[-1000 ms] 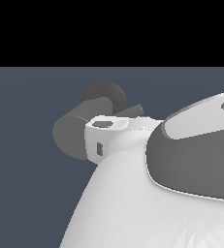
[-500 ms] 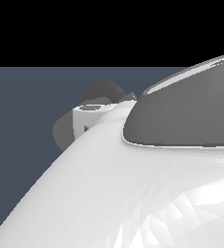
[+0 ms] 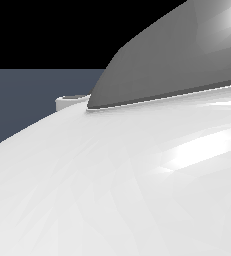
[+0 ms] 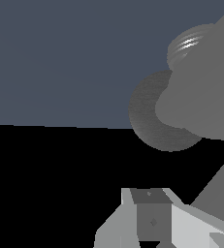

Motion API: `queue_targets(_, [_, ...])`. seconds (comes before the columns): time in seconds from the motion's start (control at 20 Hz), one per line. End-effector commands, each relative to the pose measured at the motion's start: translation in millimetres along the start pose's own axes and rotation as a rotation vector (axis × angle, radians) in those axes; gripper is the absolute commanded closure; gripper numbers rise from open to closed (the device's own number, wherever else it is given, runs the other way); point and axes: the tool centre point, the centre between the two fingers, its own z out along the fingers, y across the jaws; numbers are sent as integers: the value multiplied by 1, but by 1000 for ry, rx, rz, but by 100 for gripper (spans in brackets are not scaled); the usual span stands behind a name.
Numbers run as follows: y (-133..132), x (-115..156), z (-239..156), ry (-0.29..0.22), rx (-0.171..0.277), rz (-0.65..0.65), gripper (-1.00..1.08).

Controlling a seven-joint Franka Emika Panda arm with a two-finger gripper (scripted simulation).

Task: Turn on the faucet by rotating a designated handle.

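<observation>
Only the wrist view shows the faucet [image 4: 200, 97]: a matte grey thick body filling the upper corner of that picture, with a dark rough round base [image 4: 150, 123] behind it and a ribbed, shiny round part [image 4: 188, 43] above; the handle, the thin rod that the task wants turned, I cannot pick out in either picture, so its side and angle stay unknown. By its look the faucet is rigid metal fixed in place, so it should not flex or slide away; the rod, if smooth and thin, is likely slippery, and I judge the best hold or push to be near its free end, where leverage about the body is greatest. No containers are in view, so nothing can be said of contents. Near the lower edge of the wrist view sits the pincer [image 4: 152, 218], close to the faucet but apart from it, nothing visibly between its fingers; whether they stand wide or narrow I cannot tell, since only a grey block and pale flanks show. In the exterior view the arm's white shell [image 3: 112, 190] and a dark grey panel [image 3: 187, 55] block nearly everything; the faucet is hidden there.
</observation>
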Motion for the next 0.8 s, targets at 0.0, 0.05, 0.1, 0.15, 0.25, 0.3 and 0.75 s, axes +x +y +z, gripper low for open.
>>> queue_targets(0.0, [7,-1,0,16,-2,10,108])
queue_targets(0.05, [9,-3,0,13,-4,10,108])
queue_targets(0.1, [12,-6,0,10,-5,11,108])
queue_targets(0.15, [15,-8,0,7,-6,11,108])
queue_targets(0.25, [21,-13,0,2,-8,12,108])
queue_targets(0.3, [23,-15,0,-1,-9,13,108])
queue_targets(0.75, [48,-36,-1,-26,-20,17,108])
